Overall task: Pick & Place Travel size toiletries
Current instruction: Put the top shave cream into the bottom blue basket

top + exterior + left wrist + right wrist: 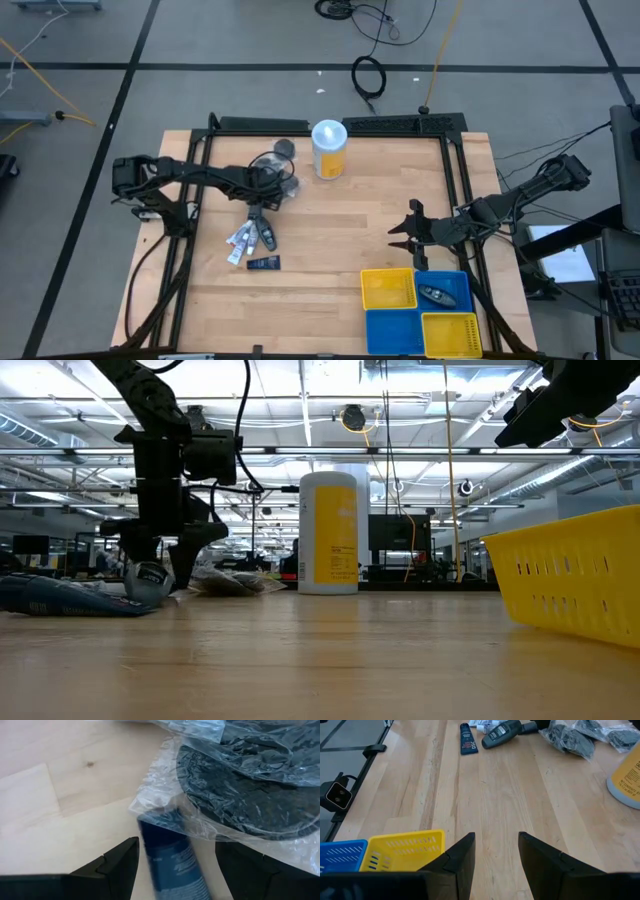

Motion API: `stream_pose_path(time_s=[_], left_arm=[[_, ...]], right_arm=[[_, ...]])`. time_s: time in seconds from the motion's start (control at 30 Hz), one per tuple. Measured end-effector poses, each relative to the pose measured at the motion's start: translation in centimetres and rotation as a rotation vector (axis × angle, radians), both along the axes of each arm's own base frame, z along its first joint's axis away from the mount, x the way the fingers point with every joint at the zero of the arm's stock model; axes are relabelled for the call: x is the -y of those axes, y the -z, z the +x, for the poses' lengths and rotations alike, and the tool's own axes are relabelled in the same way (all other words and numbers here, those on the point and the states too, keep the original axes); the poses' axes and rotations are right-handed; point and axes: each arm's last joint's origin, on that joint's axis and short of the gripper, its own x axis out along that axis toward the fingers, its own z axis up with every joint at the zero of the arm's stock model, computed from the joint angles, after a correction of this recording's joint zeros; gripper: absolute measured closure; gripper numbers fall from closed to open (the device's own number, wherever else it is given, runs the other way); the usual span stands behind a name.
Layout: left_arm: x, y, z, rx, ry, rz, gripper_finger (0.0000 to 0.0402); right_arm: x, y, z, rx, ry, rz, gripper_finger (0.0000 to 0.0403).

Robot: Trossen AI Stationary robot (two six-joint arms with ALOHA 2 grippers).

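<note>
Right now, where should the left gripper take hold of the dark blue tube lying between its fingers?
Grip the dark blue tube across its round body, coming straight down from above. It lies flat on the wooden table, lengthwise between the open left gripper fingers, its far end under the clear plastic bag.

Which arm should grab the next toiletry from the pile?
Left. The left gripper is open right over the pile, its fingers either side of a dark blue tube. The right gripper hangs open near the bins, well away from the pile.
</note>
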Motion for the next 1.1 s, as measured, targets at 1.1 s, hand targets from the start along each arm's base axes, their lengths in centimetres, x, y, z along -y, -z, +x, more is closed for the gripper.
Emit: stream_pose_path(time_s=[1.1], left_arm=[[-0.1, 2.2, -0.3, 0.027, 0.023, 0.003, 0.0261]], right_arm=[[0.0, 1.2, 0.0, 0.002, -0.004, -0.005, 0.0261]])
